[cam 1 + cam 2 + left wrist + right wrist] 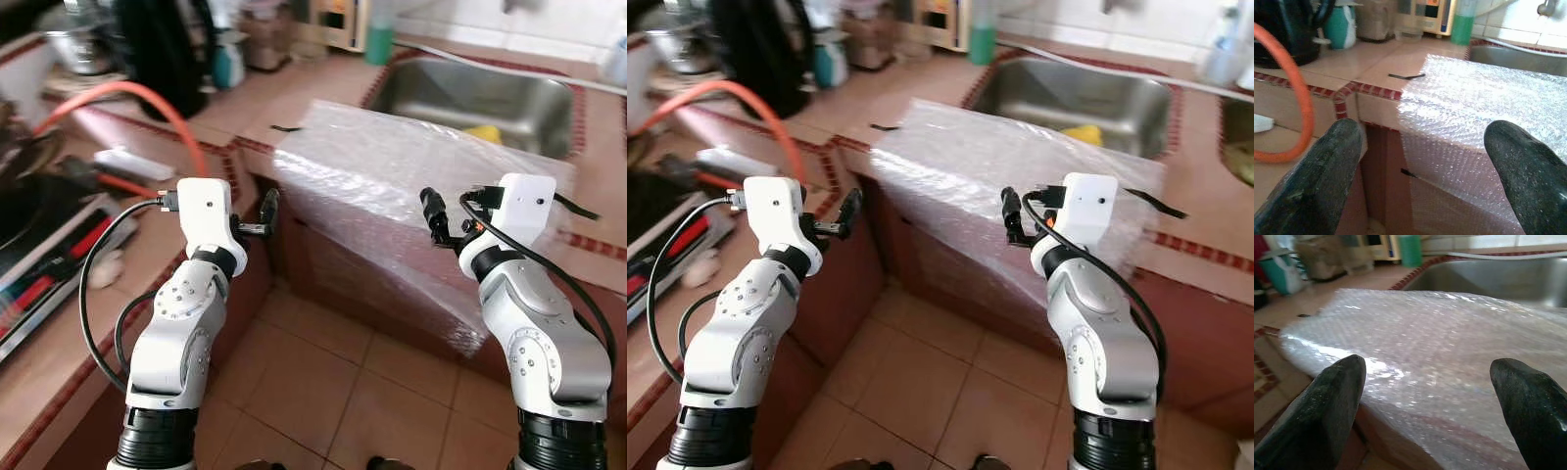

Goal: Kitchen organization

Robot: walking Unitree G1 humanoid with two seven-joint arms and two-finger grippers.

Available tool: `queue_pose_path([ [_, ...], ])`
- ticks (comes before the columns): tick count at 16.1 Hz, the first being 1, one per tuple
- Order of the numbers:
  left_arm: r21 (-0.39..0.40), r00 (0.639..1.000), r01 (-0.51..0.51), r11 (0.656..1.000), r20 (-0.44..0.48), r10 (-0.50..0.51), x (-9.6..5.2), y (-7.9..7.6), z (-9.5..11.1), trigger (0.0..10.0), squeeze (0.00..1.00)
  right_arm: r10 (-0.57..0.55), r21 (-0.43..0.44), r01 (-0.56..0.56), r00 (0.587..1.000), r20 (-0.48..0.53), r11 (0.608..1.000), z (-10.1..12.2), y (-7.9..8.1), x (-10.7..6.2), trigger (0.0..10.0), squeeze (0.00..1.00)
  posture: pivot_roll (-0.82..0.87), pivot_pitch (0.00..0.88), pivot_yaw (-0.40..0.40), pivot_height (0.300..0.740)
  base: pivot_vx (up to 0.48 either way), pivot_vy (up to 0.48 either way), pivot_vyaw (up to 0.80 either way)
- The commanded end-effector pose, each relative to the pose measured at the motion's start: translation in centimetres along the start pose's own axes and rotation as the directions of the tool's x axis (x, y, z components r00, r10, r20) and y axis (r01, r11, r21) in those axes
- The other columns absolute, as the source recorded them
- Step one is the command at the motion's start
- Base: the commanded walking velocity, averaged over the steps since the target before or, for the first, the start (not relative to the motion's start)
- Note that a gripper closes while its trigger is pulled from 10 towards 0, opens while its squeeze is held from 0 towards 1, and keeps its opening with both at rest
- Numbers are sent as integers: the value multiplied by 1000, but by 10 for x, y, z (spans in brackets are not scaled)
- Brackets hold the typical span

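A large sheet of clear bubble wrap lies on the tiled counter in front of the sink and hangs down over the cabinet front. My left gripper is held up near the sheet's left edge at the counter corner, open, with nothing between its fingers. My right gripper hovers in front of the hanging part of the sheet, also open and holding nothing. In the right wrist view the bubble wrap spreads just beyond the fingertips.
An orange hose arcs over the left counter beside a white object. A small black item lies on the counter left of the wrap. A green bottle and containers stand at the back. Something yellow sits in the sink.
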State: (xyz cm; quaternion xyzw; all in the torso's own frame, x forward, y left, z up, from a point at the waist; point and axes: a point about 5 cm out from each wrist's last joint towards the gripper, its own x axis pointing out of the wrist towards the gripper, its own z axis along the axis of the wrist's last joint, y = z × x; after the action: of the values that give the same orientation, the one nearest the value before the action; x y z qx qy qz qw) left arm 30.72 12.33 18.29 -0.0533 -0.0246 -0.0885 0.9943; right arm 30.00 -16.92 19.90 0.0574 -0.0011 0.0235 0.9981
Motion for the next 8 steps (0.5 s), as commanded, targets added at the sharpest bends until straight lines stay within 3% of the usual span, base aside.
queue_pose_path([
  [1,1,1000,5,1000,15,-5,0,1,2,10000,0,-3,-8,3,1000,2,1000,3,2,-1,10000,0,-41,132,49,740,0,0,-744],
  [8,-58,1000,18,998,11,-18,-3,2,0,10000,0,9,-12,-10,1000,-6,1000,1,8,0,10000,0,-39,138,50,740,0,0,-746],
])
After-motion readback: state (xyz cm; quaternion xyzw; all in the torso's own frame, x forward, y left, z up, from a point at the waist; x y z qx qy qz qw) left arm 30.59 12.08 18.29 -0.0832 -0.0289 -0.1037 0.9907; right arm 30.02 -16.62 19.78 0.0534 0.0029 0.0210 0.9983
